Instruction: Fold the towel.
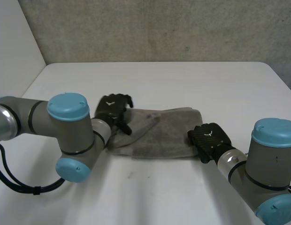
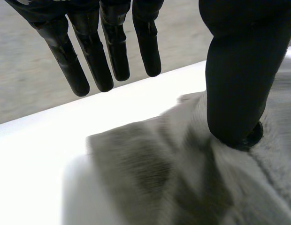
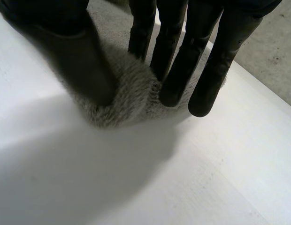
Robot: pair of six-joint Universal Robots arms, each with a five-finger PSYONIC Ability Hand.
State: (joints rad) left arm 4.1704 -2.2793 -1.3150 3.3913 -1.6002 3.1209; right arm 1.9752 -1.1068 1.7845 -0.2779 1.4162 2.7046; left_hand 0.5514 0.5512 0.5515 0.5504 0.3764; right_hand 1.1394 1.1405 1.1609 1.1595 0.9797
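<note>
Two black robot hands meet a folded grey towel (image 1: 162, 133) lying mid-tabletop (image 1: 183, 84). Left hand (image 1: 112, 108) has fingers (image 2: 96, 61) straight and released, thumb pressing the towel's left end; right hand (image 1: 210, 138) pinches its right end between thumb and fingers

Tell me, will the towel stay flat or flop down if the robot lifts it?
Probably floppy: the towel lies wrinkled and folded over. It likely dents easily, since it puckers under the thumb of the left hand. Its fuzzy surface probably won't slip much.
</note>
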